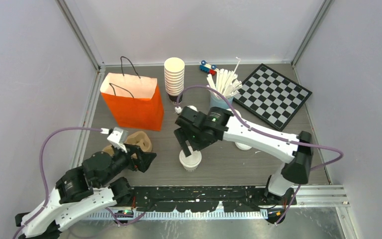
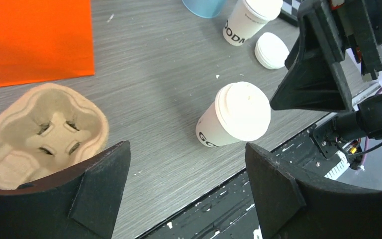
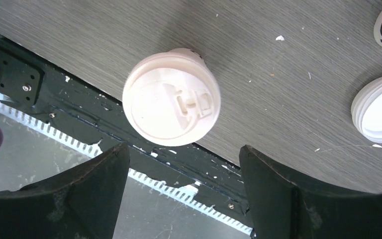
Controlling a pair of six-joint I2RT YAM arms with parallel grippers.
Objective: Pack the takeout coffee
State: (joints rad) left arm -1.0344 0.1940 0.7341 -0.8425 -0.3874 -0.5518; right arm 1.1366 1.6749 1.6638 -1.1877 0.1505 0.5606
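Two spread grippers (image 2: 187, 152) (image 3: 184, 150), two coffee cups (image 2: 235, 117) (image 2: 248, 21)

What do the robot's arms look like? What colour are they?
Both are made of white links and chunky black joints, the left arm and the right arm alike. A purple cable loops along each. The left gripper and the right gripper are black, each with two thick wedge-shaped fingers.
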